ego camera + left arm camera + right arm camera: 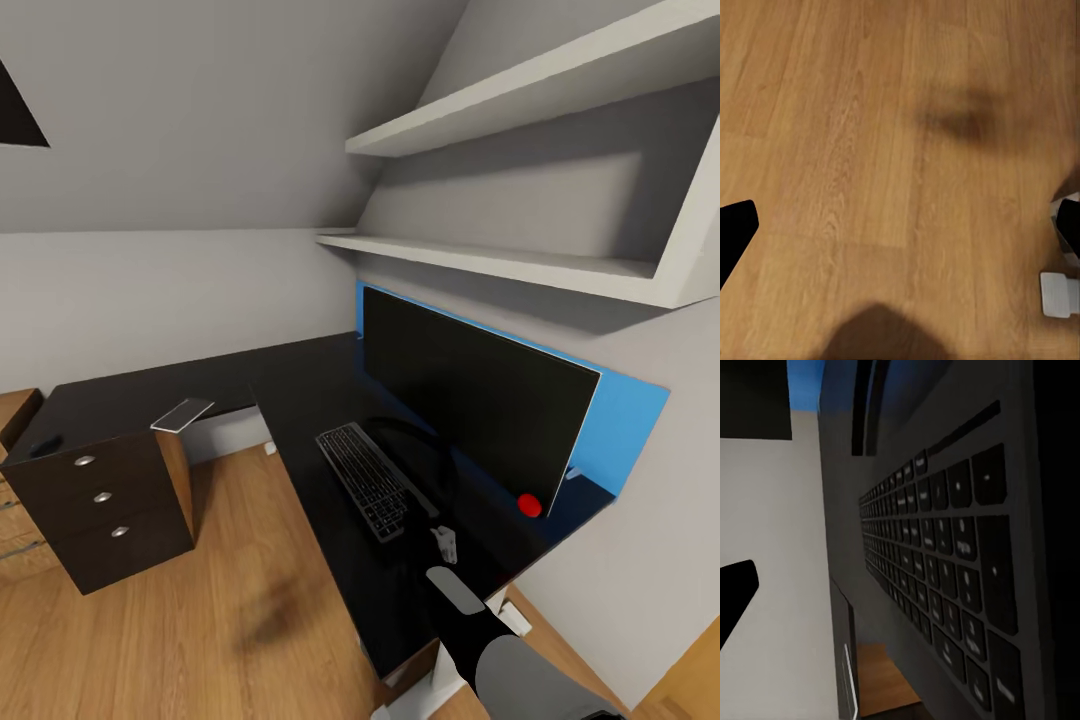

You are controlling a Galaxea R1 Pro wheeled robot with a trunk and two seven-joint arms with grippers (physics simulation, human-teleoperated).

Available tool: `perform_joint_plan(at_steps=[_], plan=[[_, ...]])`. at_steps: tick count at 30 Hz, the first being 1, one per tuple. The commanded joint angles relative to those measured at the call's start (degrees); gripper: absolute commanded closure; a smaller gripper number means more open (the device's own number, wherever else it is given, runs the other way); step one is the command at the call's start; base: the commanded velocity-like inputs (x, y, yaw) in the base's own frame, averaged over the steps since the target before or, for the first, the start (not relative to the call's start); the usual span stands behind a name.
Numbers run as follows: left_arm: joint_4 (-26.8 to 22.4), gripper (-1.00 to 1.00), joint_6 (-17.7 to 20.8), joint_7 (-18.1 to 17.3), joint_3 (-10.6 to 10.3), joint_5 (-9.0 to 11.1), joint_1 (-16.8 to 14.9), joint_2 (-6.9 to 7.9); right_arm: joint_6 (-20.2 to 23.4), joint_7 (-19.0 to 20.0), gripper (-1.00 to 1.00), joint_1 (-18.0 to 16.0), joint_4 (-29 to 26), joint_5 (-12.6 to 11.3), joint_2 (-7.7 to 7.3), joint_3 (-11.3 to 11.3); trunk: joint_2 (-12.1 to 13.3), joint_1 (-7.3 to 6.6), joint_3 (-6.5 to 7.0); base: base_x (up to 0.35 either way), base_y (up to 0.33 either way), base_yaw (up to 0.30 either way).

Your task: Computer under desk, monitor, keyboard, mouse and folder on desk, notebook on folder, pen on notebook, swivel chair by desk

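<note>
Keyboard (367, 482) flat on the glossy black desk (300, 400), just in front of the monitor (470, 400), long axis parallel to the screen, right gripper (443, 545) by its near end, jaw state unclear, left wrist view showing wood floor (870, 150).

I could read nothing in these views. The keyboard (945, 562) showed pale marks on its black keys through the right wrist camera, but they were too blurred for me to make out a single letter. From the head camera, the monitor (470, 395) carried a plain red dot (529, 504) at its lower corner, with no writing on it.
</note>
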Motion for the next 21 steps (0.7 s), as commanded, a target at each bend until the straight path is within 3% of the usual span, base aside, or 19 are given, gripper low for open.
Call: perform_joint_plan(at_steps=[1, 5, 8, 13, 21], plan=[[0.0, -1.0, 0.0, -0.6, -0.4, -0.2, 0.0, -0.01, -0.4, 0.3, -1.0, -0.1, 0.1, -0.6, 0.0, 0.4, 0.0, 0.0, -0.05, 0.0, 0.0, 0.0], [0.0, -1.0, -0.2, -0.4, -2.1, -3.3, 0.0, 0.01, -0.4, 0.2, -1.0, -0.1, 0.1, -0.7, 0.0, 0.4, 0.0, 0.0, -0.05, 0.0, 0.0, 0.0], [0.1, -1.0, -0.2, -0.5, -2.6, -4.4, 0.0, 0.0, -0.3, -0.8, -1.0, -0.1, 0.1, -0.7, 0.0, 0.4, 0.0, 0.0, -0.05, -0.077, -0.025, 0.0], [0.2, -1.0, -0.3, -0.4, -2.9, -4.9, 0.0, -0.02, -0.3, -3.9, -1.0, -0.1, 0.1, -0.7, 0.0, 0.4, 0.0, 0.0, -0.05, -0.25, -0.096, 0.0], [0.2, -1.0, -0.3, -0.4, -2.9, -4.9, 0.0, -0.06, -0.3, -4.6, -1.0, -0.1, 0.1, -0.7, 0.0, 0.4, 0.0, 0.0, -0.05, -0.293, -0.142, 0.0]])
